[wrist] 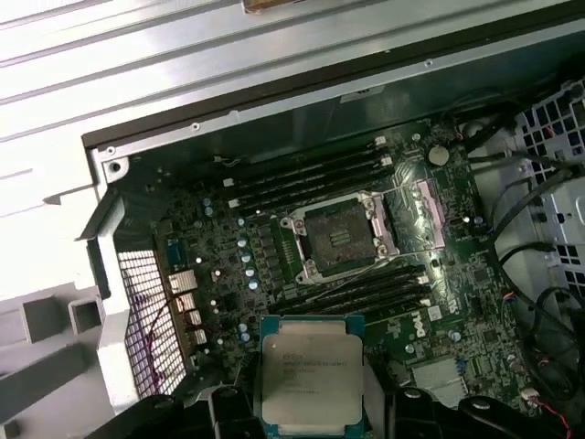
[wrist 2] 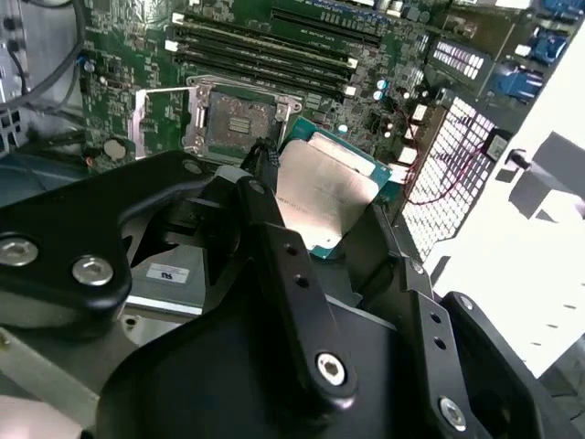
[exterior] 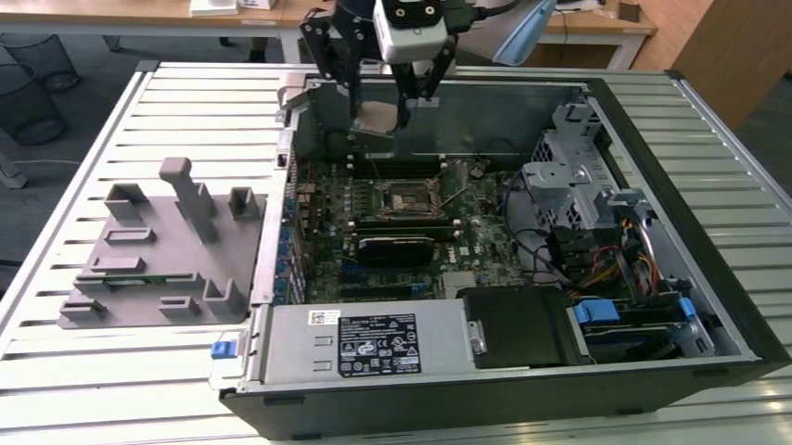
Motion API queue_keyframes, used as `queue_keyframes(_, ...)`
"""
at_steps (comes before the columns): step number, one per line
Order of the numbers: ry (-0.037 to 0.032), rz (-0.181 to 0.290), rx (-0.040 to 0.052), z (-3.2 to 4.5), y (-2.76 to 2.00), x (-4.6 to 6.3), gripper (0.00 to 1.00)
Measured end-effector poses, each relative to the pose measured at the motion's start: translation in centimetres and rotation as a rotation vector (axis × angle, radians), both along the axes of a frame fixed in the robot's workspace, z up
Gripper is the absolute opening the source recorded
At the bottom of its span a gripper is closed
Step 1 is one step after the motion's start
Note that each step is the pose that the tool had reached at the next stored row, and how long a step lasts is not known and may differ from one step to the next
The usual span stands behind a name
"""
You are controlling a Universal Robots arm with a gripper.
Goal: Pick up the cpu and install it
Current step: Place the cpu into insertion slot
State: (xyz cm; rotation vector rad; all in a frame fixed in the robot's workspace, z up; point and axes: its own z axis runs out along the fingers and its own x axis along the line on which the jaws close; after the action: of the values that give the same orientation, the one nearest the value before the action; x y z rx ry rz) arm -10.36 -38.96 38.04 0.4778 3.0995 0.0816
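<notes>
- Tool (exterior: 386, 109) is closed on the cpu (exterior: 375, 118). I see it held in the air over the open computer case (exterior: 693, 278), in front of the case wall nearest the worktop's (exterior: 185, 93) far edge in the exterior view.
- In both wrist views the black fingers (wrist 2: 274, 238) pinch the cpu on two opposite edges, and its silver metal top is visible.
- The cpu is clear of the motherboard (exterior: 322, 241) and touches nothing but the tool.
- Socket (wrist: 338, 236) sits mid-board between two banks of memory slots (wrist: 306, 178). Its load plate (wrist: 425, 206) is swung open and the contact field is exposed.
- In the first wrist view the cpu hangs near the socket but not over it, with one bank of slots between them.
- Grey fixture block (exterior: 161, 250) lies on the worktop just beside the case, on the exterior view's left.
- Power supply (exterior: 359, 343) sits at the case's near end.
</notes>
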Motion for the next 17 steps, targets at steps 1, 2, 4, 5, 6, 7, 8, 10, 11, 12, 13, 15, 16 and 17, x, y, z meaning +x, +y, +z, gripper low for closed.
queue_keyframes(1,-0.0006,-0.013,-0.0001,-0.02,0.00,0.00,0.53)
queue_keyframes(2,-0.0013,-0.028,0.0000,-0.05,0.00,0.00,0.53)
queue_keyframes(4,-0.0026,-0.055,0.0000,-0.11,0.01,0.00,0.53)
queue_keyframes(5,-0.0031,-0.068,0.0000,-0.13,0.00,0.00,0.53)
queue_keyframes(6,-0.0038,-0.080,0.0000,-0.16,0.00,0.00,0.53)
queue_keyframes(7,-0.0044,-0.091,0.0001,-0.18,0.01,0.00,0.53)
queue_keyframes(8,-0.0049,-0.103,-0.0001,-0.20,0.01,0.00,0.53)
queue_keyframes(10,-0.0061,-0.129,0.0000,-0.25,0.01,0.00,0.53)
queue_keyframes(11,-0.0065,-0.141,-0.0001,-0.26,0.02,0.00,0.53)
queue_keyframes(12,-0.0068,-0.152,0.0000,-0.28,0.03,0.00,0.53)
queue_keyframes(13,-0.0071,-0.163,0.0000,-0.29,0.04,0.00,0.53)
queue_keyframes(15,-0.0075,-0.185,-0.0001,-0.31,0.07,0.00,0.53)
queue_keyframes(16,-0.0078,-0.196,-0.0001,-0.33,0.09,0.00,0.53)
queue_keyframes(17,-0.0081,-0.208,0.0000,-0.34,0.10,0.00,0.53)
